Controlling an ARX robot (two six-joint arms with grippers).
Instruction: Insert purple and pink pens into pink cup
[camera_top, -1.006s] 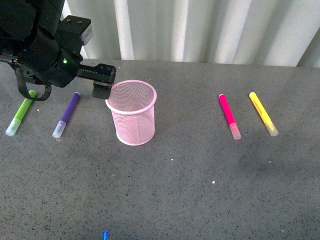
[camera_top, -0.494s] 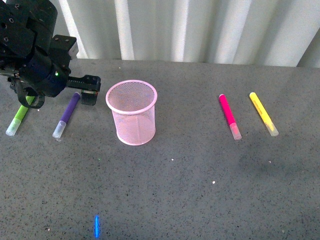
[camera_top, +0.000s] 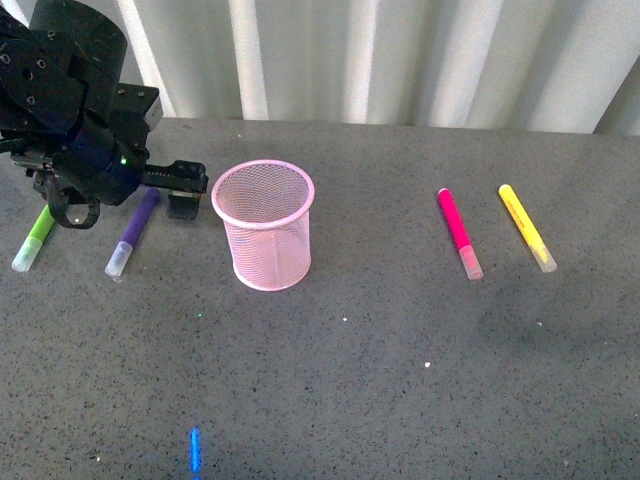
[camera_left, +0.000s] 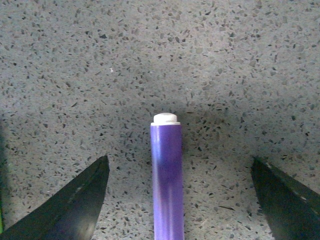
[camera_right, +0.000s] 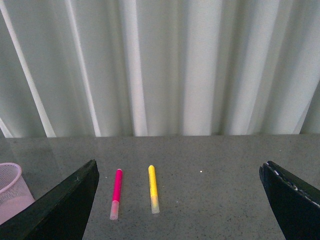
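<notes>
Left tool (camera_left: 180, 161) released, jaws astride purple pen (camera_left: 166, 185) on bench (camera_left: 225, 60), not touching. Right tool (camera_right: 178, 165) released, clear of pink pen (camera_right: 116, 192).

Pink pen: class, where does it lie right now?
Front view: the pink pen lies right of the pink cup, just left of the yellow marker.
</notes>
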